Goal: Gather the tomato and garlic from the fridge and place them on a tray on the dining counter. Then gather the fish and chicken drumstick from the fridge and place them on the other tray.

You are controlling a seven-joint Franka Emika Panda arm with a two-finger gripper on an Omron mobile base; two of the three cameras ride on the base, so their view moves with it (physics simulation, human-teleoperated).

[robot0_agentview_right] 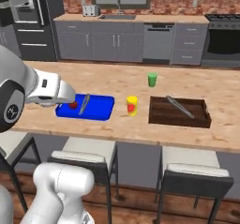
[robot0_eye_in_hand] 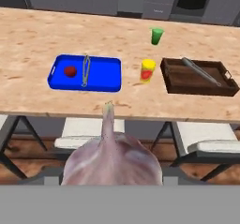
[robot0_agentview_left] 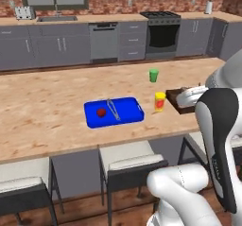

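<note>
The gripper [robot0_eye_in_hand: 111, 183] pinches the garlic [robot0_eye_in_hand: 111, 160] well short of the blue tray [robot0_eye_in_hand: 101, 80]; released early, it rolls off the counter [robot0_eye_in_hand: 33, 35]

Wood-topped counter [robot0_agentview_left: 47, 107] runs across the middle, and on it sits a blue tray [robot0_agentview_left: 114, 111] — tomato [robot0_agentview_left: 101, 112] on its left half, tongs [robot0_agentview_left: 113, 109] lying just right of it. Beside the tray's right end stands a yellow bottle [robot0_agentview_left: 160, 101], with a green cup [robot0_agentview_left: 153, 75] further back. A dark tray [robot0_agentview_left: 180, 100] pokes out at the right, partly behind the arm [robot0_agentview_left: 220, 140]. Stools [robot0_agentview_left: 131, 161] tuck under the near edge — behind it all, grey cabinets, a dishwasher [robot0_agentview_left: 103, 41] and an oven [robot0_agentview_left: 162, 34] along the brick wall.
</note>
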